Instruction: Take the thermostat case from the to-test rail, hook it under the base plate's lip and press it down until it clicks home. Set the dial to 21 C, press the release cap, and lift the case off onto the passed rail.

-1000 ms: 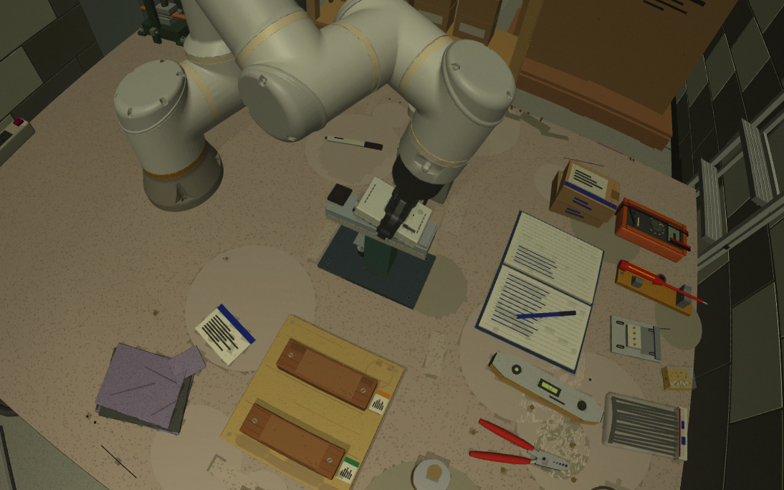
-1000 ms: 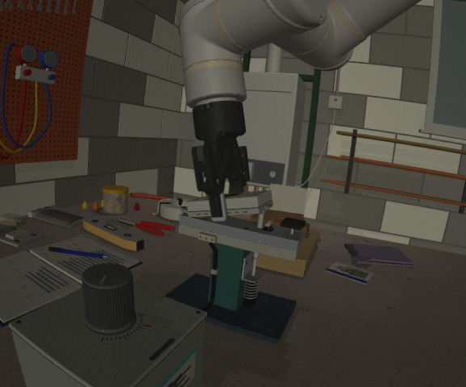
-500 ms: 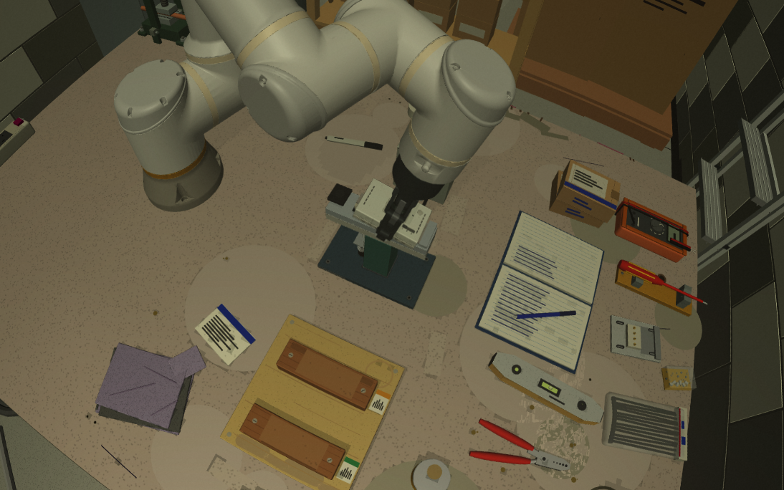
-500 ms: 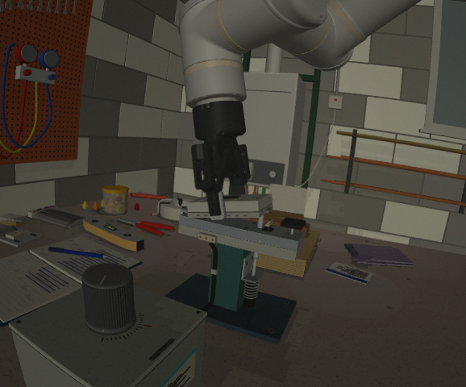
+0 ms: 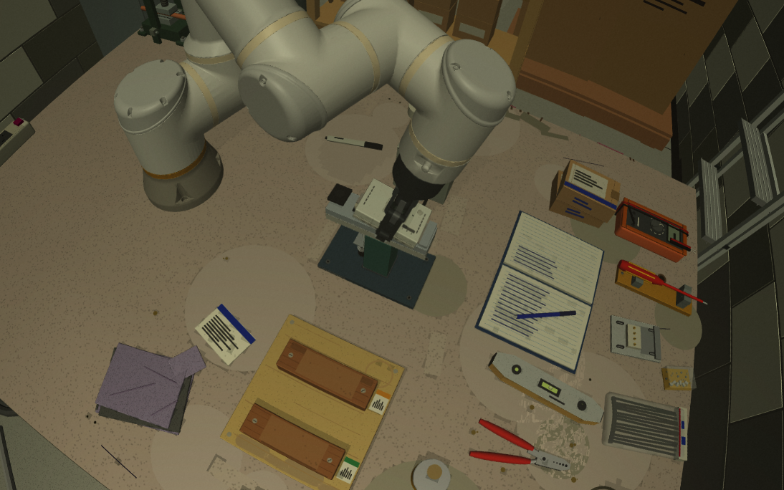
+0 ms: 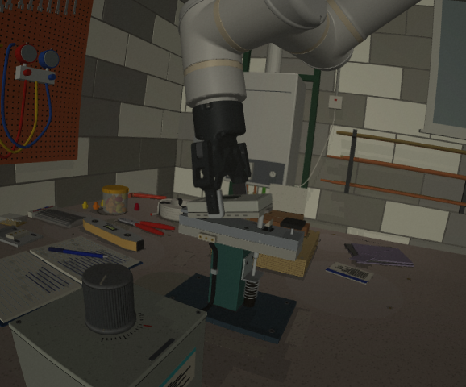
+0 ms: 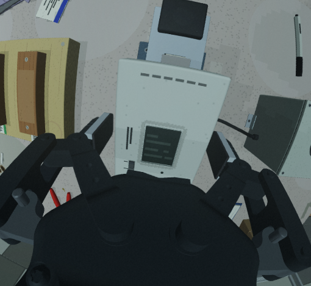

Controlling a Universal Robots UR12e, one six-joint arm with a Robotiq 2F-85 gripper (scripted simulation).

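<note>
In the middle of the bench the white thermostat case [image 5: 392,211] [image 6: 232,205] [image 7: 169,118] lies flat on the grey base plate [image 5: 381,227] [image 6: 241,235], which sits on a green post over a dark foot. My gripper [image 5: 388,227] [image 6: 221,200] [image 7: 161,141] straddles the case's near end with its fingers open, holding nothing. The black release cap [image 5: 339,194] [image 7: 183,17] [image 6: 292,223] sits at the plate's far end. The dial [image 6: 108,298] stands on a grey box near the second side camera. The two wooden rails [image 5: 327,373] [image 5: 292,440] on the yellow board are empty.
An open notebook with a blue pen [image 5: 541,289] lies right of the fixture, with a spirit level [image 5: 544,388], red pliers [image 5: 514,451] and a multimeter [image 5: 651,228] beyond. A marker [image 5: 353,143] lies behind the fixture. A barcode card [image 5: 224,333] and purple cloth [image 5: 148,385] lie at front left.
</note>
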